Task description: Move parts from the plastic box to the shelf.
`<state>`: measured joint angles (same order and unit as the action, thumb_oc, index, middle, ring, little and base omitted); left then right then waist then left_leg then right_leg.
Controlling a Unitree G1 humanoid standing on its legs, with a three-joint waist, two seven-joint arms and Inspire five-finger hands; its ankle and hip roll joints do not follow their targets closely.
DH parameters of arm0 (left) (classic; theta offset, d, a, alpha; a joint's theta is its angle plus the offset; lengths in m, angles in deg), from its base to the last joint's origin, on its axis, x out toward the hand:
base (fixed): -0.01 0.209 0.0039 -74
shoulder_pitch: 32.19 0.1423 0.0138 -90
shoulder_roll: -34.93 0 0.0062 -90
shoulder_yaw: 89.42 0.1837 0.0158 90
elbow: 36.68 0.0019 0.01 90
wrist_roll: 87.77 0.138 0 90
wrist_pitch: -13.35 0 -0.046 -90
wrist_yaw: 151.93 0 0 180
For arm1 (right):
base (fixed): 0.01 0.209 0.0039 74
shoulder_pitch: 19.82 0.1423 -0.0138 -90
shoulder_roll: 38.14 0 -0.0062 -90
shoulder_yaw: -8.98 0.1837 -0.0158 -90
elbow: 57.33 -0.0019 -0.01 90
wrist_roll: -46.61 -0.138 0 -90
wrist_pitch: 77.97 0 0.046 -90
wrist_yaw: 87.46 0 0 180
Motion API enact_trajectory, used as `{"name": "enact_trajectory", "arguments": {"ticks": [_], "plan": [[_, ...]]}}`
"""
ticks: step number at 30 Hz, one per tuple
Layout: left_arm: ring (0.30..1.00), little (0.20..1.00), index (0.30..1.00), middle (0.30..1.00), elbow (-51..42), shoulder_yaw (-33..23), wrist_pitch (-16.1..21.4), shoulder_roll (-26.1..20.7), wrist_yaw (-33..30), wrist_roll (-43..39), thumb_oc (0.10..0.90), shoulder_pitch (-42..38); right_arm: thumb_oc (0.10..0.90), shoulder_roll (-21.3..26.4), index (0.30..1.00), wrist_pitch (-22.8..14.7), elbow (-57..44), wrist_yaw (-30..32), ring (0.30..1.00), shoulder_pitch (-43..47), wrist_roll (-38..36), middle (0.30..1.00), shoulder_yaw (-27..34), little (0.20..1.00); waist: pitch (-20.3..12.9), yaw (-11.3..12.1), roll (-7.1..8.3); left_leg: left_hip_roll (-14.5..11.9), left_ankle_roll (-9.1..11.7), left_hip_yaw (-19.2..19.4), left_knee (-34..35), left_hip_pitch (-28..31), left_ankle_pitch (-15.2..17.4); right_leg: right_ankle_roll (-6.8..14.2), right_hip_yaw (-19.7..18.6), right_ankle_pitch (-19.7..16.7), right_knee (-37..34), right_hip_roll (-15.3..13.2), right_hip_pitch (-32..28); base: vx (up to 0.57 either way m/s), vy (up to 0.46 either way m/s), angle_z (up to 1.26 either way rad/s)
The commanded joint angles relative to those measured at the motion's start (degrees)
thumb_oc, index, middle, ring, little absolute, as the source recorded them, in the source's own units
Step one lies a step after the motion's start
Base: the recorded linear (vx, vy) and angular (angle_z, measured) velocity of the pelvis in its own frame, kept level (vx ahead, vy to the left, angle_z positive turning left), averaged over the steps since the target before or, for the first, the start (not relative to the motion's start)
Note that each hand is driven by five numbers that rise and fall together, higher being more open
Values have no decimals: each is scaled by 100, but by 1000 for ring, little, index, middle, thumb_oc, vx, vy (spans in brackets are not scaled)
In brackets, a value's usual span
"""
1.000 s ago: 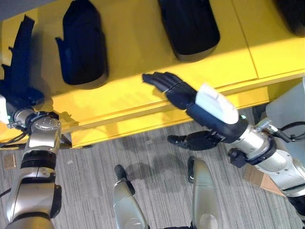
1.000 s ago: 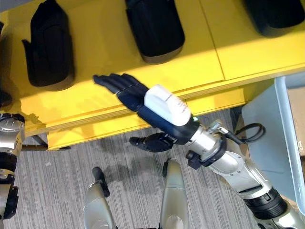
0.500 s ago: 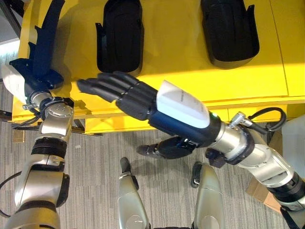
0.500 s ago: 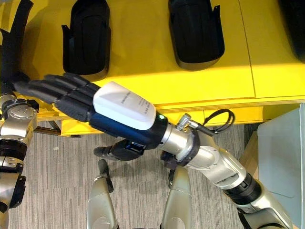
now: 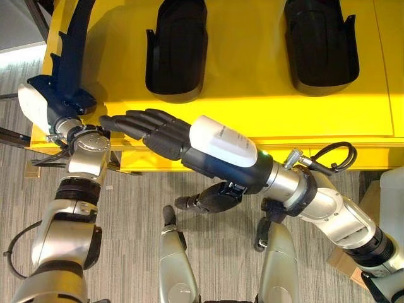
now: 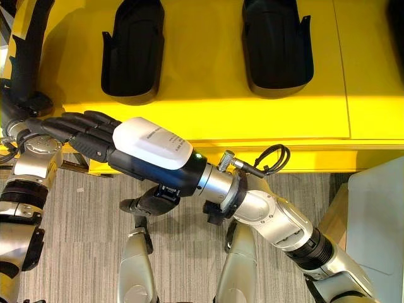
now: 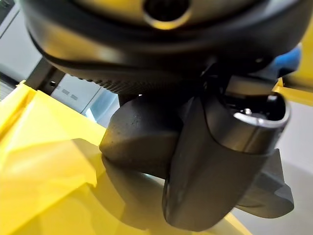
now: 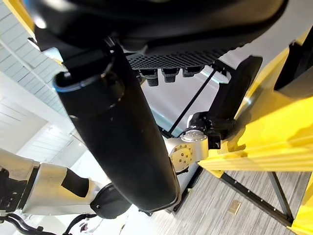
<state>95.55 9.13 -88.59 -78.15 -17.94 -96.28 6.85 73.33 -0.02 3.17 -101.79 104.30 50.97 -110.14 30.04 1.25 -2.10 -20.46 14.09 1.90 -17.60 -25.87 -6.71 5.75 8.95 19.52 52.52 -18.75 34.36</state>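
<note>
I see the yellow shelf (image 5: 252, 82) across the upper part of both eye views, above a grey striped floor (image 5: 126, 214). On the shelf lie two black moulded parts side by side, well apart from each other: one (image 5: 177, 50) toward my left and one (image 5: 320, 44) toward my right.

At the shelf's left end a long dark blue part (image 5: 68, 50) stands up along the edge. My left hand (image 5: 53, 101) is at its lower end — the fingers are curled round it, and in the left wrist view the part (image 7: 146, 142) shows as a dark rounded body resting on the yellow surface just past the thumb.

My right hand (image 5: 158, 129) reaches across in front of the shelf's front edge toward the left arm. Its fingers (image 6: 76, 126) are straight and held together, holding nothing, and the tips come just beside the left wrist. At the right border a pale plastic box (image 6: 379, 221) shows — I cannot tell what is inside.
</note>
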Motion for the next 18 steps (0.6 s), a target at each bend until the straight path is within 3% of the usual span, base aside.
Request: {"name": "enact_trajectory", "arguments": {"ticks": [1, 7, 14, 18], "plan": [[300, 300, 300, 300, 92, 93, -158, -131, -180, -38, 400, -149, 900, -455, 1000, -298, -656, 328, 1000, 314, -252, 1000, 425, 1000, -118, 115, 179, 128, -444, -30, 226, 130, 97, 314, 79, -137, -861, -155, -704, -24, -18, 5], [300, 300, 300, 300, 67, 120, -275, -40, -296, -113, 400, -248, 900, -472, 1000, -313, -637, 268, 1000, 187, -110, 1000, 438, 1000, -116, 122, 111, 221, -466, -181, 279, 156, 70, 304, 43, -228, -1062, -52, -835, -17, -32, 11], [300, 300, 300, 300, 142, 93, -458, -304, -107, 102, 400, -242, 900, -212, 1000, -139, -627, 254, 1000, 27, -68, 1000, 519, 1000, -175, 115, 27, 256, -468, -223, 229, 227, 135, 337, -28, -321, -1181, -54, -943, 31, 12, 8], [300, 300, 300, 300, 184, 121, -462, -430, -2, 200, 400, -337, 900, -105, 1000, -302, -555, 301, 1000, -60, -123, 1000, 638, 1000, -188, 75, 39, 218, -453, -172, 214, 243, 146, 346, -27, -317, -1169, -87, -956, 7, 4, 1]]}}
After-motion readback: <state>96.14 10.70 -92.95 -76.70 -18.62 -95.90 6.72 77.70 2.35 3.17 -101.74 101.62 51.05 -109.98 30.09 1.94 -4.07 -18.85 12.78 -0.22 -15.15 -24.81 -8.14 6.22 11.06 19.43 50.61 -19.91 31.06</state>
